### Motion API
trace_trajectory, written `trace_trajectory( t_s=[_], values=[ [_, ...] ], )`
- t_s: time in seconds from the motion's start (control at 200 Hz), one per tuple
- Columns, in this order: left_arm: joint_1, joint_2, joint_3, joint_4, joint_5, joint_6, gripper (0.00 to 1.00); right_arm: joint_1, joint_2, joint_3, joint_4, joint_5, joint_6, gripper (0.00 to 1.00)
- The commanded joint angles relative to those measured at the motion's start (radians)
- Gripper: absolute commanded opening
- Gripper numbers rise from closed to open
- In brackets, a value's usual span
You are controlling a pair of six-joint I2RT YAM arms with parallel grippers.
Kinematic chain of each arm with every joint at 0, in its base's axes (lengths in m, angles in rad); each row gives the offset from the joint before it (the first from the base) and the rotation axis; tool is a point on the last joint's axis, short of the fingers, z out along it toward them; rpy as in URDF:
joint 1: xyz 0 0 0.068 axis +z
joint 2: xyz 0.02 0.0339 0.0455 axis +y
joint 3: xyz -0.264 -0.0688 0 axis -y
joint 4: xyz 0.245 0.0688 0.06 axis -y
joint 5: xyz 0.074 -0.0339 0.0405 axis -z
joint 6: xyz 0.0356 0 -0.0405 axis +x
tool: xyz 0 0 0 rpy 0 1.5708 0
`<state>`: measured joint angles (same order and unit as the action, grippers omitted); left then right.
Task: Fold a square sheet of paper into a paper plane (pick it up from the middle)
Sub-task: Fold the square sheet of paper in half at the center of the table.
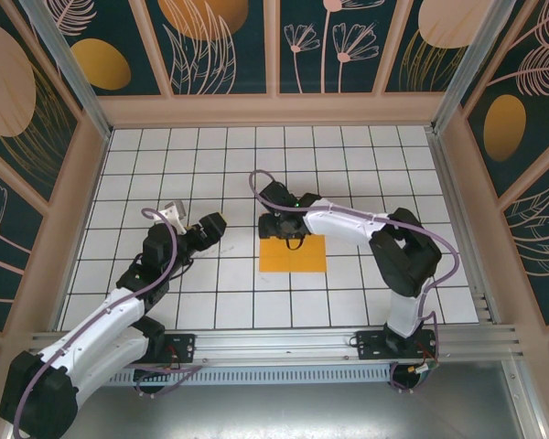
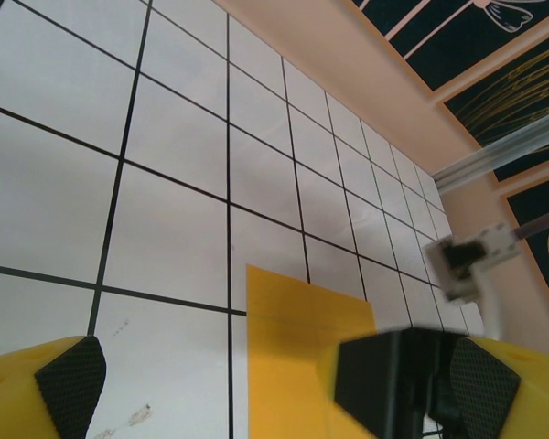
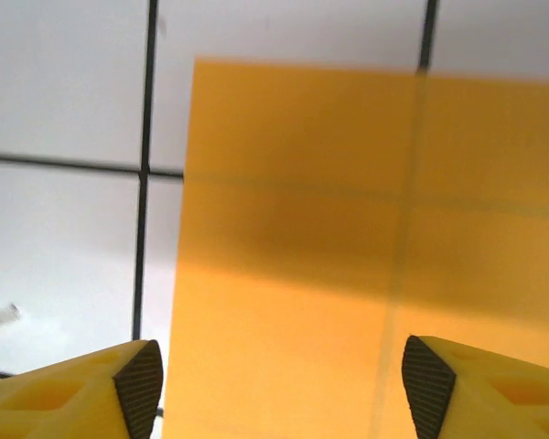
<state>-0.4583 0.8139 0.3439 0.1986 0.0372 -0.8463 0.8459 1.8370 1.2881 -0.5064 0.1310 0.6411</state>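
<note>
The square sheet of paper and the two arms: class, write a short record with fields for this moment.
sheet: square sheet of paper, orange-yellow, lying flat on the white grid table
right gripper: jaws open, over the sheet's far edge
left gripper: jaws open, left of the sheet, apart from it
progress: no plane shape yet

Bare surface (image 1: 348, 155) lies all around the sheet of paper (image 1: 297, 259); the right jaws crowd its far edge, the left arm (image 1: 156, 256) well apart.
</note>
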Motion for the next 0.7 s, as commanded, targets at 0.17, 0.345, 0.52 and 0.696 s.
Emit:
trace_trajectory(
  t_s=[0.17, 0.345, 0.52, 0.696],
  values=[
    [0.004, 0.069, 0.031, 0.026, 0.071, 0.022, 0.99, -0.047, 0.056, 0.051, -0.192, 0.136, 0.204, 0.9],
    [0.005, 0.102, 0.038, 0.031, 0.101, 0.03, 0.99, -0.061, 0.083, 0.043, -0.161, 0.078, 0.178, 0.91],
    [0.004, 0.122, 0.047, 0.03, 0.109, 0.039, 0.99, -0.059, 0.122, 0.055, -0.154, 0.039, 0.152, 0.91],
    [0.004, 0.123, 0.047, 0.027, 0.11, 0.041, 0.99, -0.058, 0.141, 0.04, -0.143, 0.011, 0.123, 0.92]
  ],
)
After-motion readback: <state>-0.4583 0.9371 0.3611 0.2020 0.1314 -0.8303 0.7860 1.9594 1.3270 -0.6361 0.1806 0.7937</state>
